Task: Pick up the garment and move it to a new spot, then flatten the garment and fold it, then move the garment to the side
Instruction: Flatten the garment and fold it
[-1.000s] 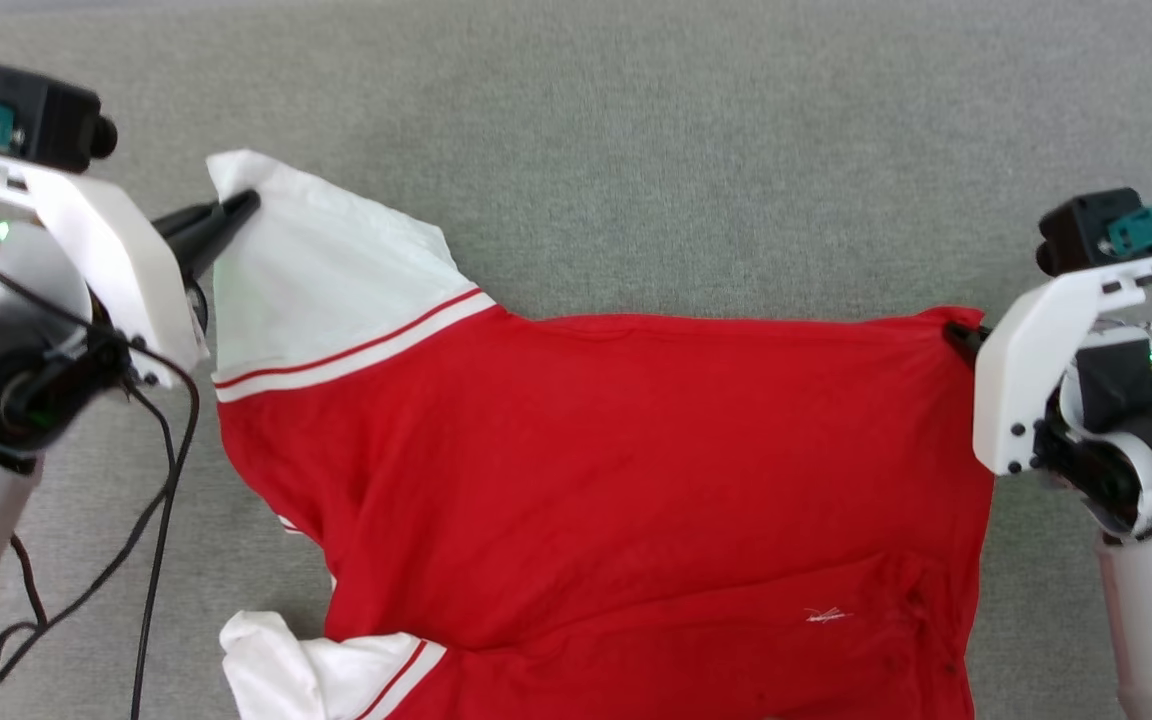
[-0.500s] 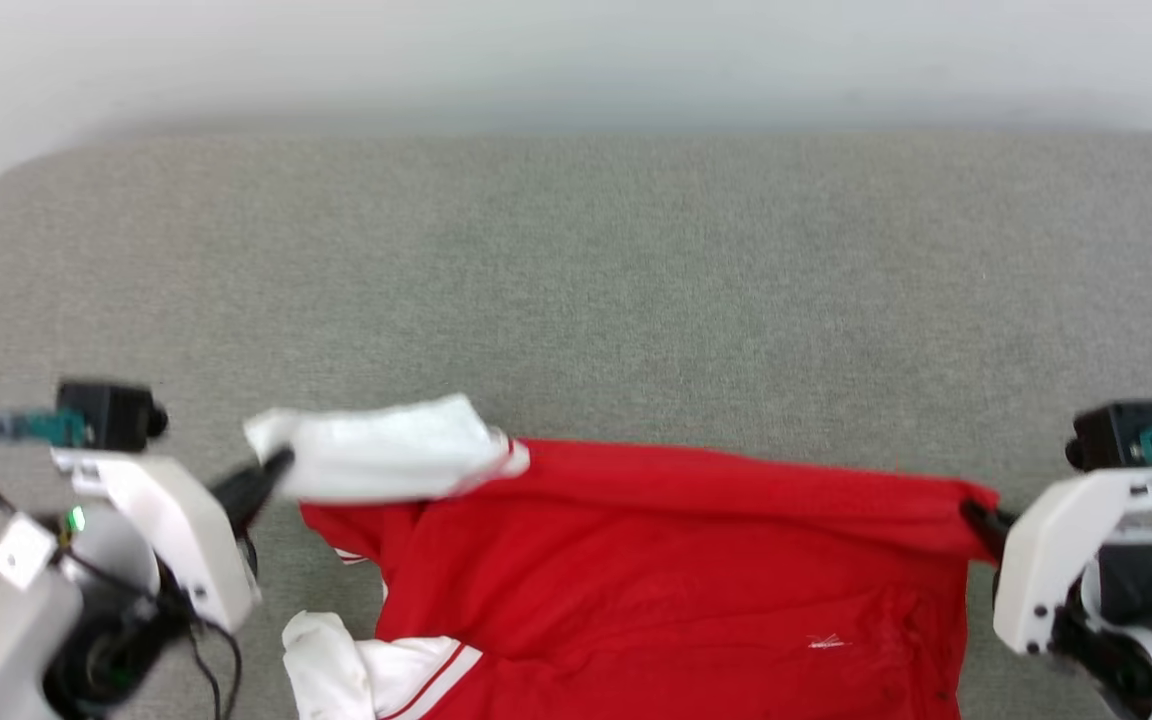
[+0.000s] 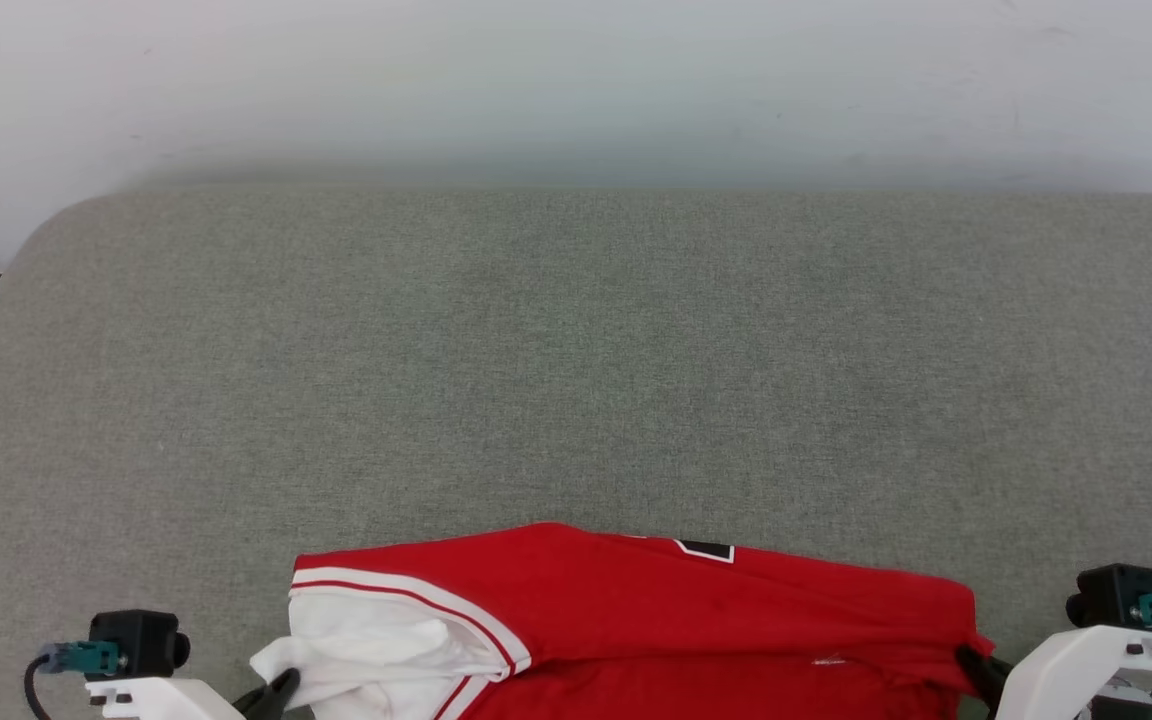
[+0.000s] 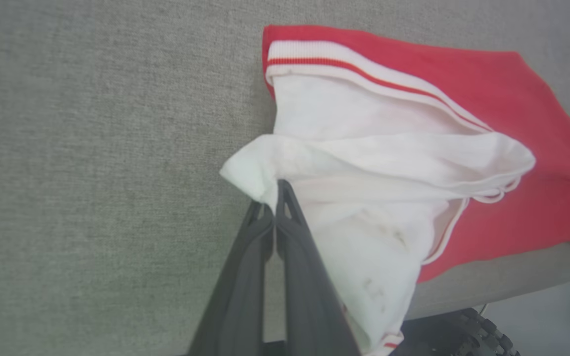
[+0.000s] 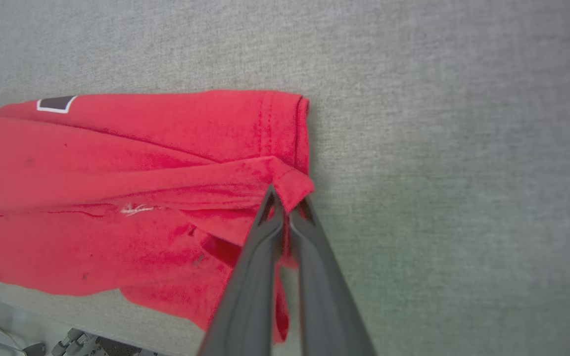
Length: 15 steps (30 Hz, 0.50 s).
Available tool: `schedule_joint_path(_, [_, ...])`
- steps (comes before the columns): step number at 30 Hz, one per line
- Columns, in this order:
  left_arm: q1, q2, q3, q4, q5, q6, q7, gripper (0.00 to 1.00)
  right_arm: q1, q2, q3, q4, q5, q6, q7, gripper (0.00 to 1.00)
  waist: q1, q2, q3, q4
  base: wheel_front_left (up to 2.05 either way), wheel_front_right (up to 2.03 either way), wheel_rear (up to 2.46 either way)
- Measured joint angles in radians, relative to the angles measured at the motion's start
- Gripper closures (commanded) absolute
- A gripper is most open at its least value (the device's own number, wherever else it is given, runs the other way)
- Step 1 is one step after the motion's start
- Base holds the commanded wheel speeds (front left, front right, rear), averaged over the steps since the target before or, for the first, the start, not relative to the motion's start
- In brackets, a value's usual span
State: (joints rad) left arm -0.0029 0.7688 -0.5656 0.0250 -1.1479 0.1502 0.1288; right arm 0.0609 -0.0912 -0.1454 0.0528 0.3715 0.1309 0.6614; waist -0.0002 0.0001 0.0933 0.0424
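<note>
Right gripper, its two dark fingers pinched together on a hem corner of the garment. The red cloth lies in loose folds on the grey fabric surface and extends to the view's left. A black, white-outlined patch shows on the fold farthest from the fingers.

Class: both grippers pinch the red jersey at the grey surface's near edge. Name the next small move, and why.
Probably open both grippers, releasing the garment on the grey surface: the left gripper pinches its white sleeve, the right gripper a red corner, and it lies bunched, partly overhanging the near edge.
</note>
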Motion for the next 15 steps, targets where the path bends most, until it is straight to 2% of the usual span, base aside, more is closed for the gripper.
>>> schedule_joint_path(1, [0.005,-0.003,-0.008,0.001,0.002,0.001,0.001,1.00,0.007,0.004,0.001,0.009,0.006,0.000,-0.015,0.65,0.0000,0.0000,0.000,0.001,0.00,0.00,0.00])
schedule_joint_path(2, [0.008,-0.011,-0.013,0.003,0.002,0.001,0.001,1.00,0.011,0.007,0.005,0.017,0.009,0.000,-0.024,0.04,0.0001,0.0000,0.000,0.002,0.00,0.00,0.00])
schedule_joint_path(3, [0.009,-0.021,-0.016,0.006,0.003,0.001,-0.002,1.00,0.016,0.010,0.010,0.025,0.013,0.000,-0.036,0.00,0.0001,0.0000,0.000,0.003,0.00,0.00,0.00])
schedule_joint_path(4, [0.009,-0.030,-0.018,0.012,0.009,0.001,-0.010,0.78,0.020,0.014,0.013,0.030,0.016,0.000,-0.056,0.00,0.0001,0.0000,-0.001,0.004,0.00,0.00,0.00])
schedule_joint_path(5, [0.009,-0.035,-0.022,0.016,0.010,0.001,-0.010,0.42,0.023,0.016,0.016,0.036,0.017,0.000,-0.072,0.00,0.0001,0.0000,-0.001,0.005,0.00,0.00,0.00])
schedule_joint_path(6, [0.009,-0.043,-0.024,0.022,0.010,-0.001,-0.018,0.00,0.024,0.017,0.018,0.040,0.023,0.000,-0.088,0.00,0.0001,0.0000,-0.002,0.005,0.00,0.00,0.00])
schedule_joint_path(11, [-0.005,-0.064,-0.020,0.033,0.063,0.000,-0.096,0.00,0.037,0.026,0.021,0.017,0.034,0.000,-0.187,0.00,0.0001,0.0000,-0.018,0.005,0.00,0.00,0.00])
schedule_joint_path(15, [-0.024,-0.079,-0.007,0.025,0.120,0.013,-0.183,0.00,0.046,0.029,0.014,-0.022,0.033,0.000,-0.200,0.00,0.0000,0.0000,-0.037,0.000,0.00,0.00,0.00])
